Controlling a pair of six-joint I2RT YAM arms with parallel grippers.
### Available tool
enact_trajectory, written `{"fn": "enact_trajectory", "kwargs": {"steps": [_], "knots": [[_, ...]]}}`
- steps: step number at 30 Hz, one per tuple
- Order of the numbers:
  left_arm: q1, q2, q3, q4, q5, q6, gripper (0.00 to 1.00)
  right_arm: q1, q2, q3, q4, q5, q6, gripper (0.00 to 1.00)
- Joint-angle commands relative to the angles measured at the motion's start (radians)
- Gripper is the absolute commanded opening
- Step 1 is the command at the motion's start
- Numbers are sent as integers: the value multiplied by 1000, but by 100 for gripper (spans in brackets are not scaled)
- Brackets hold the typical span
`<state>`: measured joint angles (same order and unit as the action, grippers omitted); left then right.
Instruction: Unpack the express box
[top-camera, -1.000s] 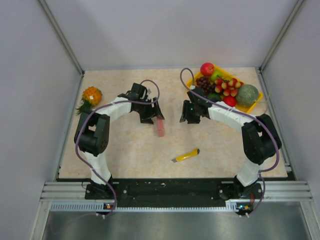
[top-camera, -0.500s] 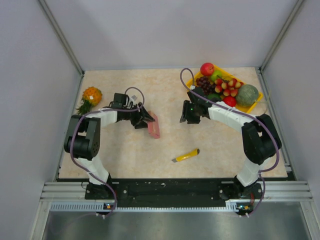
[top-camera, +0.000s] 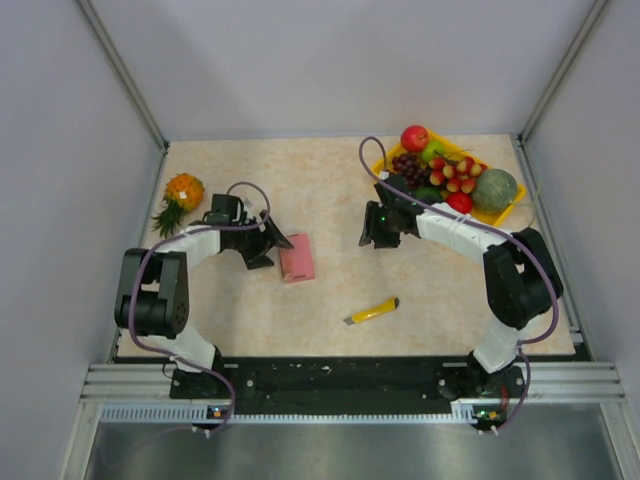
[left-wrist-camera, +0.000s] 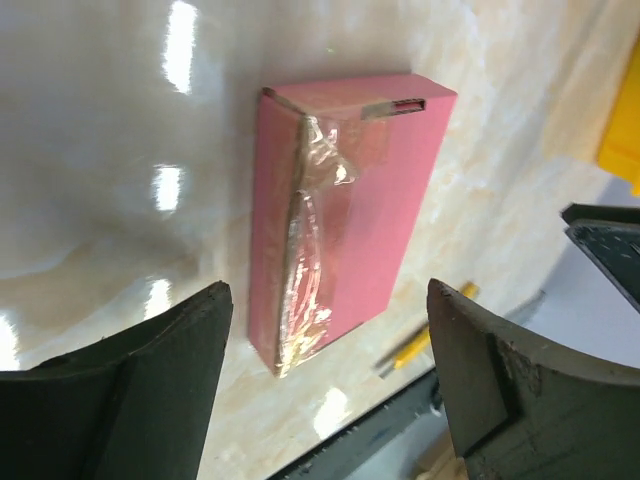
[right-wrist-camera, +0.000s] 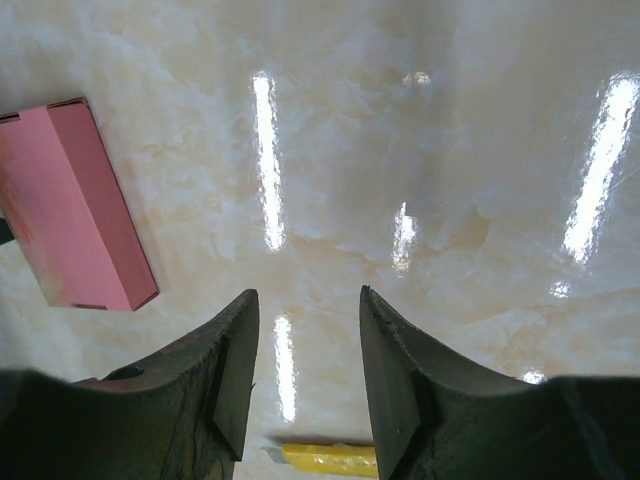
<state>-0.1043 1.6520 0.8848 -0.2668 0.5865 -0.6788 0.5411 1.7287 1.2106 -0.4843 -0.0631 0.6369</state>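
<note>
Express box (top-camera: 297, 258): laid flat on the tabletop (top-camera: 330, 180), left of its middle and well off every edge, touched by neither arm.
Seam: a strip of crumpled clear tape is seen along the box's long joint in the left wrist view; the box is probably laid this way so that the seam can be reached from above. Whether the tape is already slit cannot be told from the glare.
Left gripper (top-camera: 268, 244): held low just left of the box, its fingers spread wide and grasping nothing, as it draws back to the left after letting go of the box.
Right gripper (top-camera: 375, 232): hung over bare tabletop right of the box and apart from it, its fingers partly parted and empty.
Utility knife (top-camera: 373, 311): left lying toward the near edge, about mid-width, untouched; it is judged to be needed for the tape.
Fruit tray (top-camera: 500, 215): kept at the far right corner, clear of the work.
Stage: judged early, with the box not yet opened.
</note>
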Motion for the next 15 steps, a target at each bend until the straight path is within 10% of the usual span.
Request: {"fn": "enact_trajectory", "kwargs": {"steps": [1,7,12,15], "knots": [[3,-95,43,-119,-232,64,83,28,-20,32,7,-20,-81,44],[5,-126,69,-42,-312,58,81,152,34,102,46,-130,-282,40],[5,18,147,67,-251,16,67,226,146,156,87,-254,-339,3],[5,107,212,101,-225,-8,54,256,196,187,118,-335,-345,0]]}}
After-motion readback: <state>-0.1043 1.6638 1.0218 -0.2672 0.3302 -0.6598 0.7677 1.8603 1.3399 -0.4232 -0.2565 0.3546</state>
